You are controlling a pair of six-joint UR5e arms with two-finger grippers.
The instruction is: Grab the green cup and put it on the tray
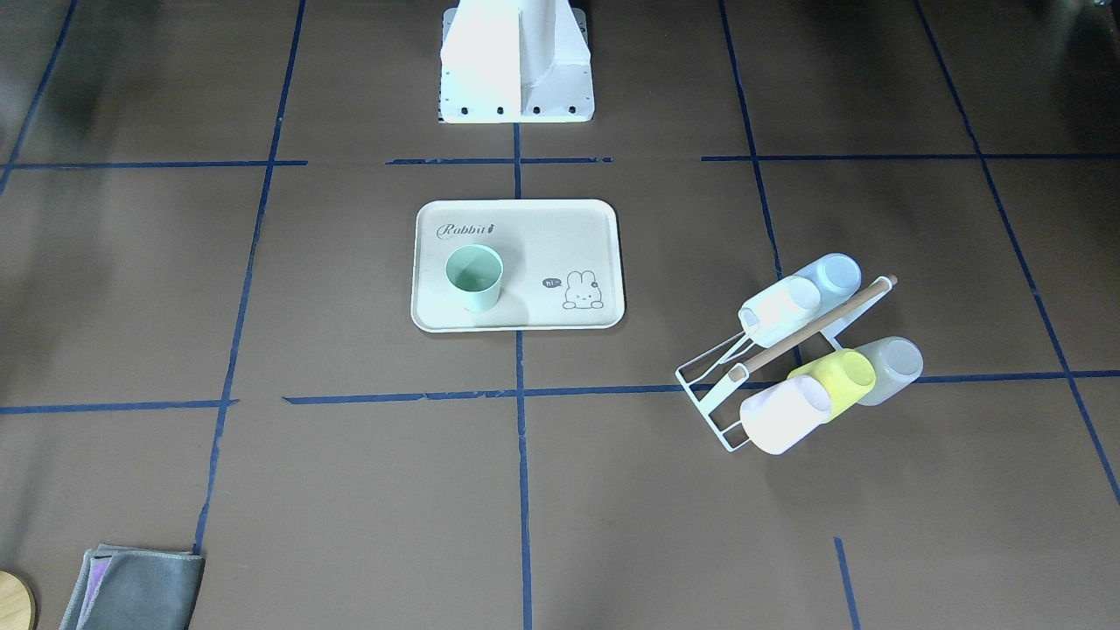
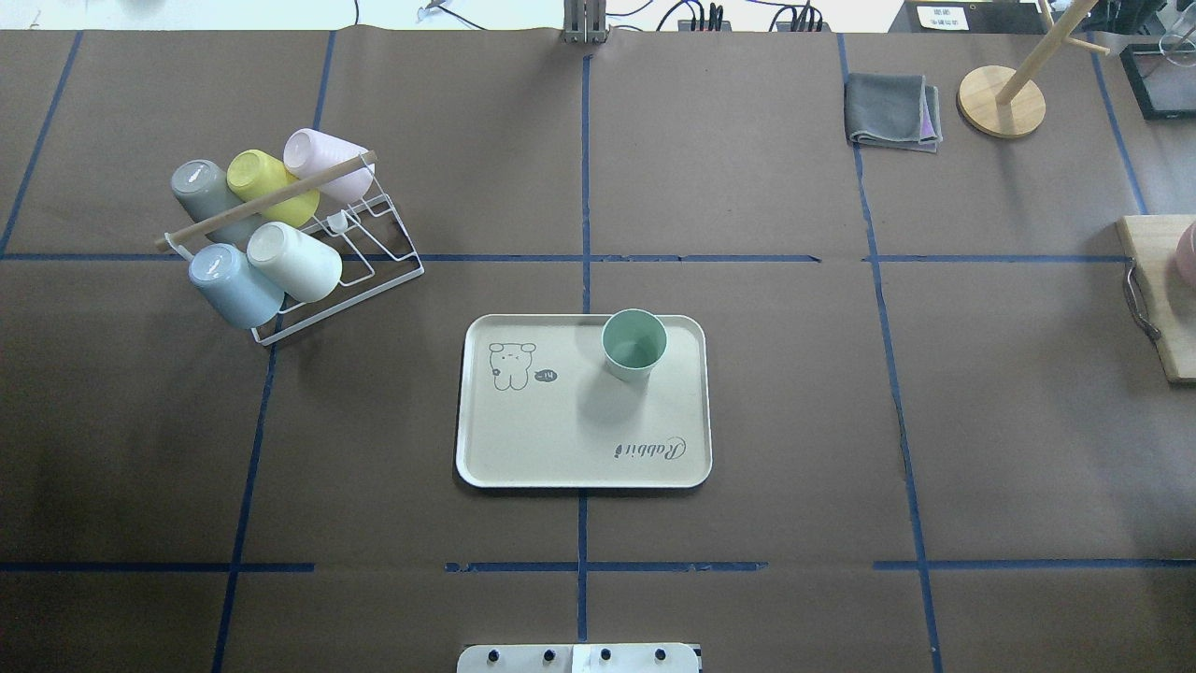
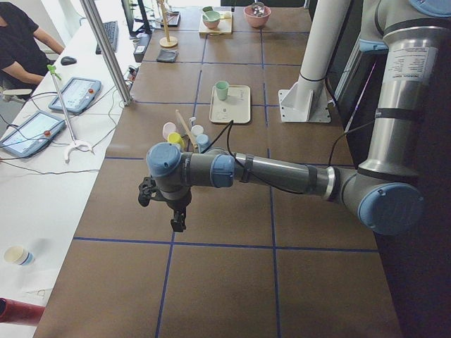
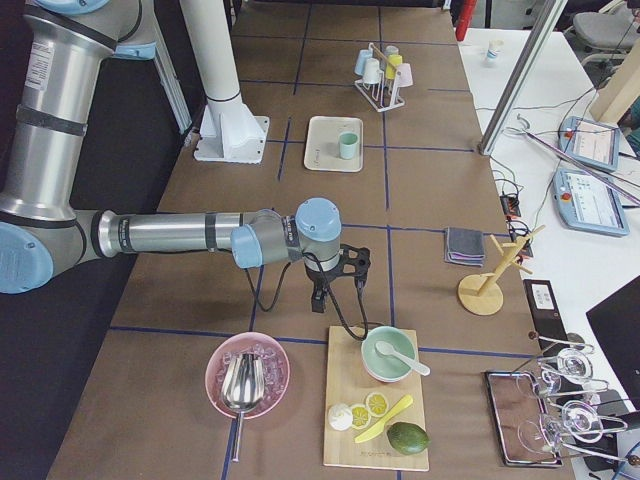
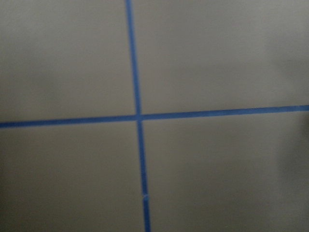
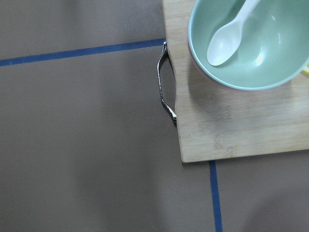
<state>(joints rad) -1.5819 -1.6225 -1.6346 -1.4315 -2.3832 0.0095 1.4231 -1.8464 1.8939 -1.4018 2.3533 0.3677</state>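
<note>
The green cup (image 1: 473, 276) stands upright on the cream tray (image 1: 542, 245), on the "Rabbit" script side. It also shows in the overhead view (image 2: 633, 344) near the tray's (image 2: 561, 430) far rim. No gripper is near it. My left gripper (image 3: 177, 224) hangs over bare table at the robot's left end, far from the tray (image 3: 236, 109). My right gripper (image 4: 318, 300) hangs near the wooden board at the other end. Both show only in the side views, and both are wide open.
A white wire rack (image 2: 374, 243) with several cups lying on it stands at the left. A grey cloth (image 2: 892, 112) and a wooden stand (image 2: 1002, 98) are at the far right. A wooden board (image 6: 241, 121) holds a green bowl (image 6: 270, 53) with a spoon.
</note>
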